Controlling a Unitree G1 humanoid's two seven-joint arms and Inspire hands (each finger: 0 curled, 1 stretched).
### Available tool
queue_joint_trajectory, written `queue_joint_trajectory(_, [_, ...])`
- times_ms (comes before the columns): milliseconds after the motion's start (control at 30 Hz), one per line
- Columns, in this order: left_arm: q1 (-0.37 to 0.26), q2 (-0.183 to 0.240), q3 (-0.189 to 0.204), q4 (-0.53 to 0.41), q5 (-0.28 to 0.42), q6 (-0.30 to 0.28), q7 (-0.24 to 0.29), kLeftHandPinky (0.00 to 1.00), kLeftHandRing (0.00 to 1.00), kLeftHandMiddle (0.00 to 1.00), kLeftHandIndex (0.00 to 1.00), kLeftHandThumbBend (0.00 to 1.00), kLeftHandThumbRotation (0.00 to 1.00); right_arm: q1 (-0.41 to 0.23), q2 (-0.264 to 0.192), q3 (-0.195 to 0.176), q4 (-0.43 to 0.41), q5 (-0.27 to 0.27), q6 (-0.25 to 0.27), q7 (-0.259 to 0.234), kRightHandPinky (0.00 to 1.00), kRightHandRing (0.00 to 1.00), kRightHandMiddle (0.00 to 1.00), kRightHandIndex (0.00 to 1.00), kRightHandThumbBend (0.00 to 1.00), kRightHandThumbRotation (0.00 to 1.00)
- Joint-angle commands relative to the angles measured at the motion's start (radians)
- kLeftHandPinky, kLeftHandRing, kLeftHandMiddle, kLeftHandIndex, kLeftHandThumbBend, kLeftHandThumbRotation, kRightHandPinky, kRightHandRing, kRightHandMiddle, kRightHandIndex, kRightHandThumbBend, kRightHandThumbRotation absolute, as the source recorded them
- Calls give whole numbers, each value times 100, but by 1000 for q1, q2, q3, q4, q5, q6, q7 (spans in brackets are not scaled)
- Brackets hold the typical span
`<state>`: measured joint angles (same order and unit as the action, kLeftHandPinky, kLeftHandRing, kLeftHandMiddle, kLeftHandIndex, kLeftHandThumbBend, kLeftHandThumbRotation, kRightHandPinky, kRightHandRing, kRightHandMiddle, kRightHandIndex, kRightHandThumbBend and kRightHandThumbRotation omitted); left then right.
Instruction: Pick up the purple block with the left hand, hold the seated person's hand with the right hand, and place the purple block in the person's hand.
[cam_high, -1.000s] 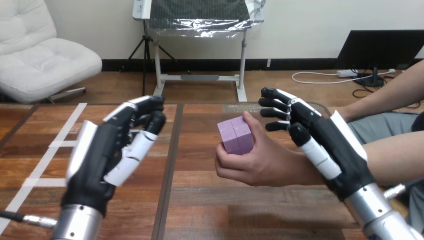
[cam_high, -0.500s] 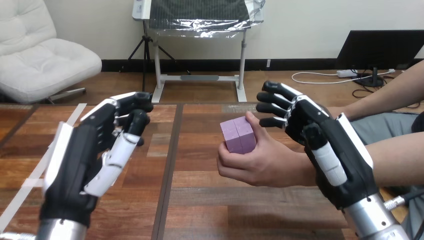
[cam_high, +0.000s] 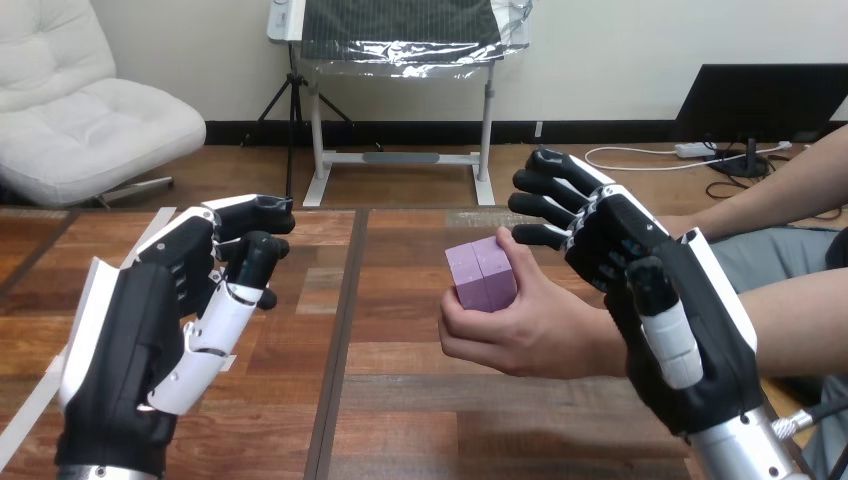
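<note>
Progress, by your own judgement, stood at the very end of the task. Nearest you and well to the left of the purple block, the left hand hung above the surface. Its fingers were loosely bent, apart from the thumb, and pinched nothing. To the right of the block, the right hand stood just beside the person's hand, in front of the wrist. Its fingers were spread and only slightly bent, reaching past the block's right side without wrapping anything. You could not tell whether the palm touched the wrist.

The block itself sat in the person's hand, whose fingers and thumb were closed round it, lifting it clear of the surface. So the pick-up and the placing read as done, and neither robot hand was on the block. What was left for you looked like no more than drawing both arms away from the block.

As for writing, the block's faces were plain purple with a seam down the middle. You could read no label or print on them.
</note>
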<state>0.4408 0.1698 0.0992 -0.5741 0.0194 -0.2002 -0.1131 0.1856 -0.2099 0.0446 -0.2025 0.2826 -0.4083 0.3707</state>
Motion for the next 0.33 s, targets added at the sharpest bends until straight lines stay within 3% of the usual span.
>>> queue_joint_trajectory(0, [-24, -11, 4, -75, -44, -39, -4, 44, 68, 70, 67, 54, 76, 7, 33, 11, -78, 23, 14, -15, 77, 83, 85, 85, 93, 88])
queue_joint_trajectory(300, [-10, -30, -6, -124, -95, -10, -3, 44, 67, 70, 68, 65, 77, 44, 50, 21, -114, 40, 21, -9, 77, 83, 86, 86, 89, 87])
